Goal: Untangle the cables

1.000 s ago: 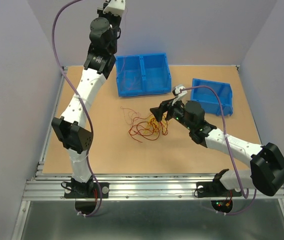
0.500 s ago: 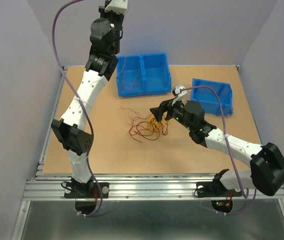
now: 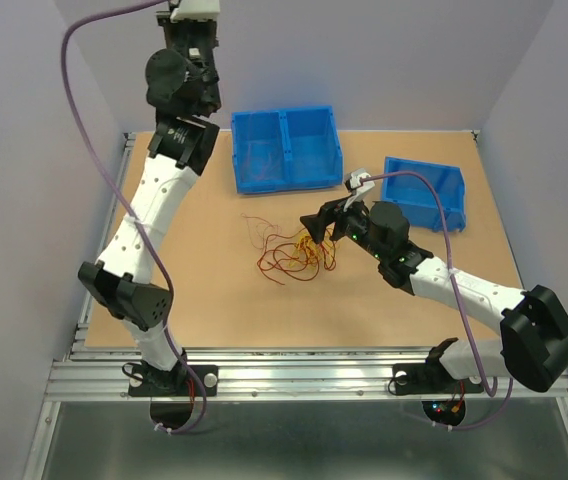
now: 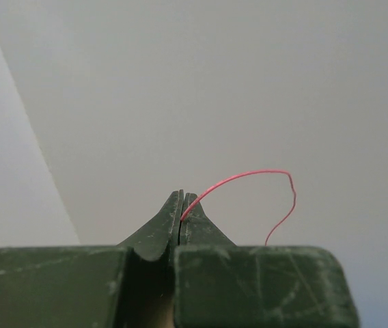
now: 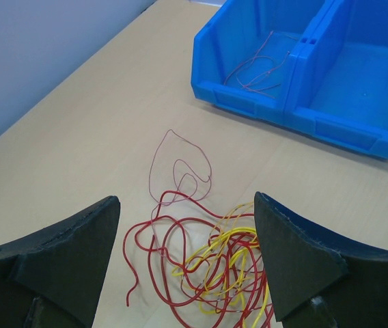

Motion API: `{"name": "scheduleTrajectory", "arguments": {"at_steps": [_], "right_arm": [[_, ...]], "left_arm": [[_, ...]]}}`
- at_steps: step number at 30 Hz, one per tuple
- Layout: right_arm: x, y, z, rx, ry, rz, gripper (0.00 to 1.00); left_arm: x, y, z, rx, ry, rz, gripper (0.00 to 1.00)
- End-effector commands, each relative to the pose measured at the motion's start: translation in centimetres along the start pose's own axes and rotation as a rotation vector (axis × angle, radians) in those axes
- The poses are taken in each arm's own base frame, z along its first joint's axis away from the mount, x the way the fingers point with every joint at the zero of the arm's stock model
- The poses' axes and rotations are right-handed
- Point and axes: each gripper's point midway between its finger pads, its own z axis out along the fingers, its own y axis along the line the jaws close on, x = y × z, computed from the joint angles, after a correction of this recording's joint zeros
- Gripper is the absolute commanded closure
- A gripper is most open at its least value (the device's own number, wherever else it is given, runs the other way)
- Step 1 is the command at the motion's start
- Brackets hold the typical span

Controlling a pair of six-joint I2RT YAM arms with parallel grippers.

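Note:
The cables (image 3: 292, 258) lie in a loose tangle of red and yellow wires mid-table, also seen in the right wrist view as the cables (image 5: 221, 260). A thinner pale red loop (image 5: 180, 164) trails off toward the bins. My right gripper (image 3: 316, 228) hovers well above the tangle, and its jaws (image 5: 186, 198) stand wide open with nothing between them. My left arm is raised high at the back left. The left gripper (image 4: 182, 196) is shut on one thin red wire (image 4: 248, 174), which arcs to the right and hangs down against the plain wall.
A blue two-compartment bin (image 3: 286, 148) stands at the back of the table, with a few thin wires (image 5: 259, 68) in its left compartment. A single blue bin (image 3: 424, 190) sits at the right. Grey walls enclose the table on three sides.
My left arm has swung left and higher, still pinching the red wire. The right arm and the tangle have not moved.

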Motion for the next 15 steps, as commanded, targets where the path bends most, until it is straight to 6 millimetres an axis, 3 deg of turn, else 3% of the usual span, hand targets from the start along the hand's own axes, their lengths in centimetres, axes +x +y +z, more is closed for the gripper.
{"name": "scheduleTrajectory", "arguments": {"at_steps": [1,3,8,15], "right_arm": [[-1.2,0.5,-0.1,-0.011,-0.051,-0.01,0.16],[-1.2,0.6,-0.1,-0.014,-0.05,-0.009,0.16],[-1.2,0.6,-0.1,-0.015,-0.051,-0.009,0.16],[-1.2,0.5,-0.1,-0.014,-0.052,-0.009,0.16]], "left_arm": [[-12.8,8.4,-3.2,-0.145,-0.291,-0.18,1.0],[-14.3,9.1,-3.8,-0.134,-0.326,-0.202,1.0],[-15.6,9.4,-5.1,-0.115,-0.387,-0.233,1.0],[-14.0,7.2,-4.9,-0.058,-0.381,-0.256,1.0]]}}
